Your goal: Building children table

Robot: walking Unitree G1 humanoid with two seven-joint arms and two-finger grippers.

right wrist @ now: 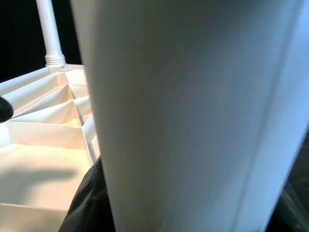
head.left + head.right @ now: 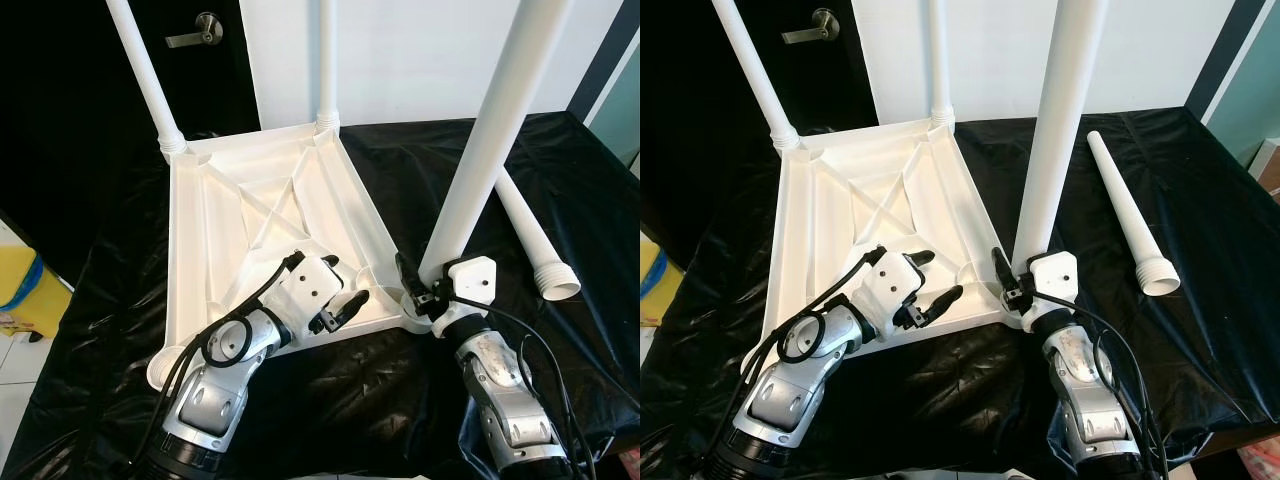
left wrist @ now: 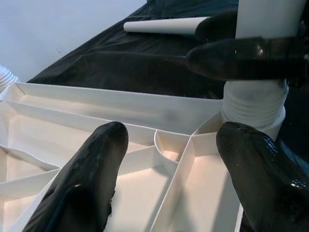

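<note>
Two legs are already standing at the far corners of the upturned tabletop [image 2: 250,210] while the right tool [image 2: 418,290] is clamping a third leg [image 2: 480,150] into its near corner socket and the left tool [image 2: 335,300], fingers spread, is hovering over the tabletop beside it

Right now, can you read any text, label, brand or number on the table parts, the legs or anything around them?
None readable: the upturned white tabletop, the standing legs, the loose leg on the black cloth and the yellow object show no legible print.
</note>
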